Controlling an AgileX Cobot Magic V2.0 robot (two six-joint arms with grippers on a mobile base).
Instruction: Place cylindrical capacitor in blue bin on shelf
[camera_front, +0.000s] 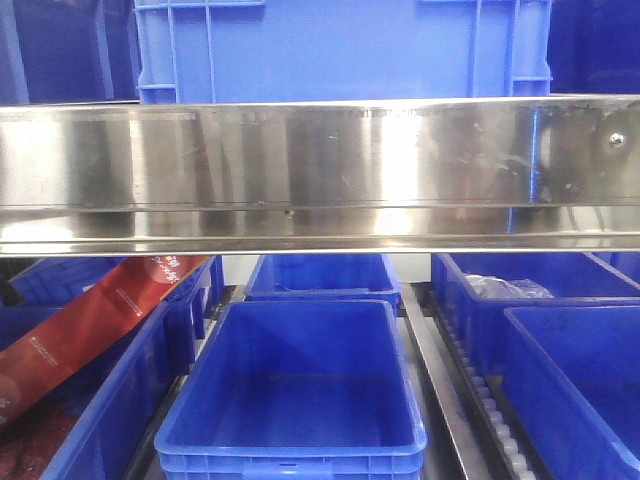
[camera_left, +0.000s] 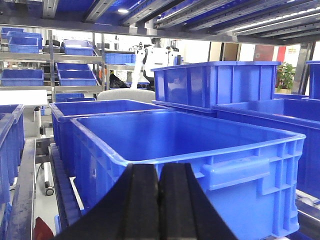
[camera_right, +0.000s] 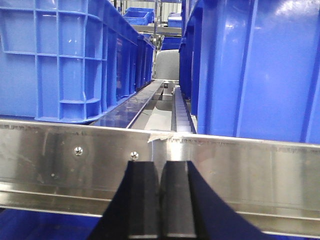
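No cylindrical capacitor shows in any view. An empty blue bin (camera_front: 290, 385) sits on the lower shelf, centre of the front view; it also fills the left wrist view (camera_left: 200, 145). My left gripper (camera_left: 159, 167) is shut with nothing between its black jaws, just in front of that bin's near rim. My right gripper (camera_right: 160, 165) is shut and empty, facing the steel shelf rail (camera_right: 225, 160) with tall blue bins (camera_right: 65, 60) above it. Neither gripper shows in the front view.
A wide steel shelf beam (camera_front: 320, 175) crosses the front view, a large blue crate (camera_front: 340, 50) on top. More blue bins stand left (camera_front: 100, 400) and right (camera_front: 570, 370). A red packet (camera_front: 90, 325) leans in the left bin. Roller tracks (camera_front: 480, 400) run between bins.
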